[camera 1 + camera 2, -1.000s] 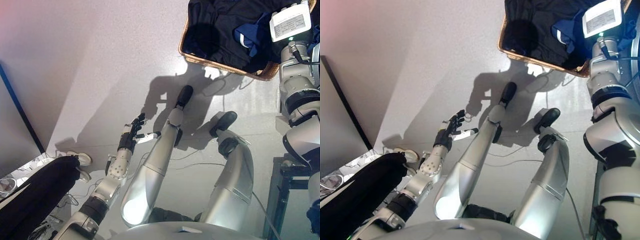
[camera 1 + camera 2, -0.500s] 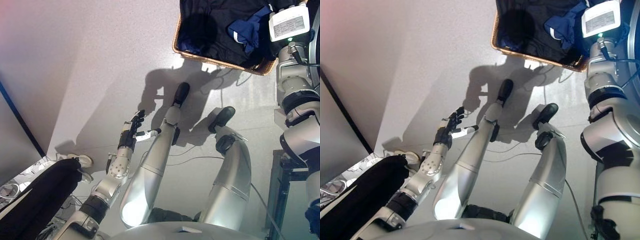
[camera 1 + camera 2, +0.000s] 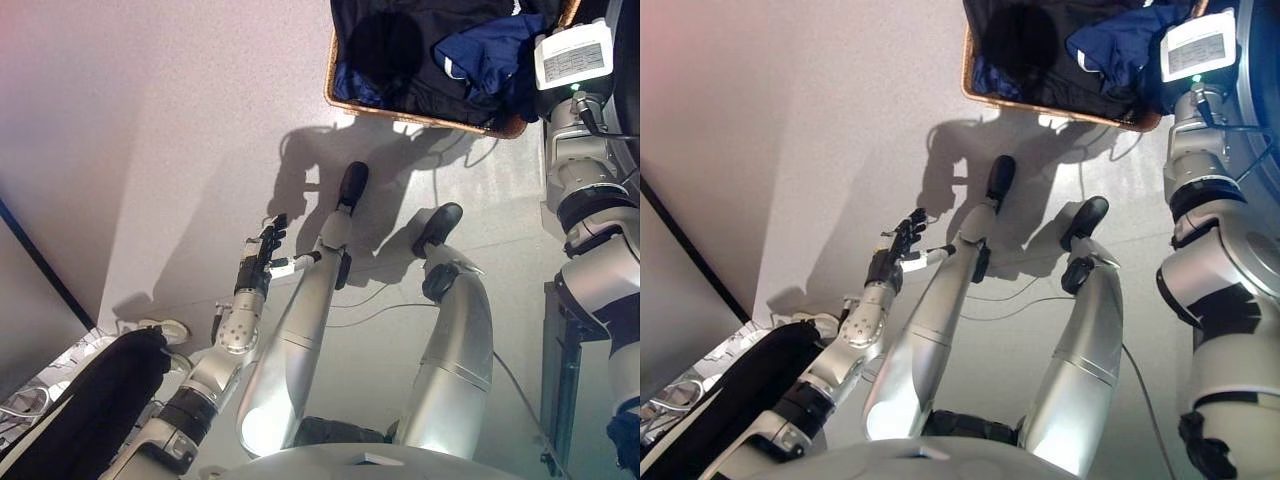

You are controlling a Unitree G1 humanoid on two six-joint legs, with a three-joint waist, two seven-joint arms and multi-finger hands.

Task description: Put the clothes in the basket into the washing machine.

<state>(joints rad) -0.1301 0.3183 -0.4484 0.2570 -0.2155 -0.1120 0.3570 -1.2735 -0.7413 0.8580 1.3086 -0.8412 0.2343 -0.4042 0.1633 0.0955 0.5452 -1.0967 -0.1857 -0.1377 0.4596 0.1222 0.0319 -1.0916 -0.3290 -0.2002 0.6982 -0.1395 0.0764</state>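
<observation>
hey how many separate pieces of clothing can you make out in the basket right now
2 that I can tell apart: a black garment filling most of the wicker basket, and a blue garment bunched on top toward its right side. More may be hidden underneath or beyond the top edge.

We record a basket [image 3: 420, 118] of woven wicker, tan and rough-textured at its rim. In it we list soft matt cloth: black clothes [image 3: 400, 45] and a navy garment [image 3: 478, 52] with white trim, crumpled. We note the floor [image 3: 170, 140] as smooth, pale grey, faintly sheened. The left hand [image 3: 262, 262] looks like matt dark plastic with a glossy white thumb, dark at its tip.
</observation>
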